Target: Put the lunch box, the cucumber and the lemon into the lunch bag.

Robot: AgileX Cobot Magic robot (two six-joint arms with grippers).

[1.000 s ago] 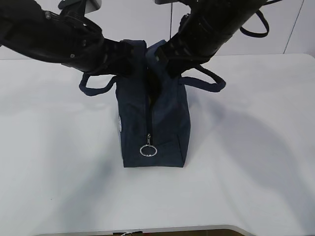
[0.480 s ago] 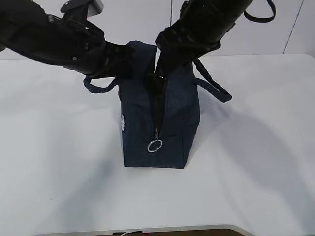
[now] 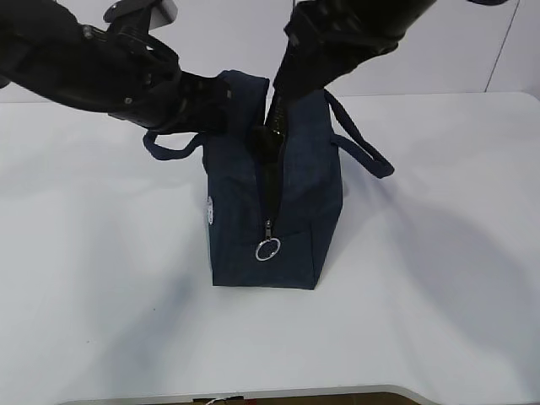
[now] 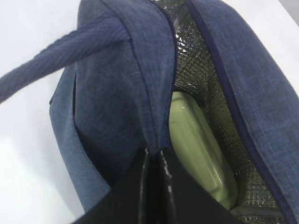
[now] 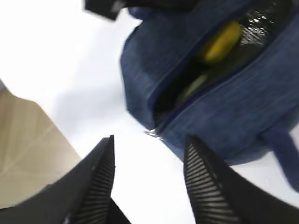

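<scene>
Bag: 1 lunch bag, dark blue, upright mid-table, zip part open, ring pull at front.
Inside: 1 lunch box, green lid; 1 lemon; cucumber can't tell.
R gripper: jaws apart, holds nothing, above bag.
L gripper: pinched shut on bag edge.
Handles: 2.
Table: white, wall behind pale.
</scene>
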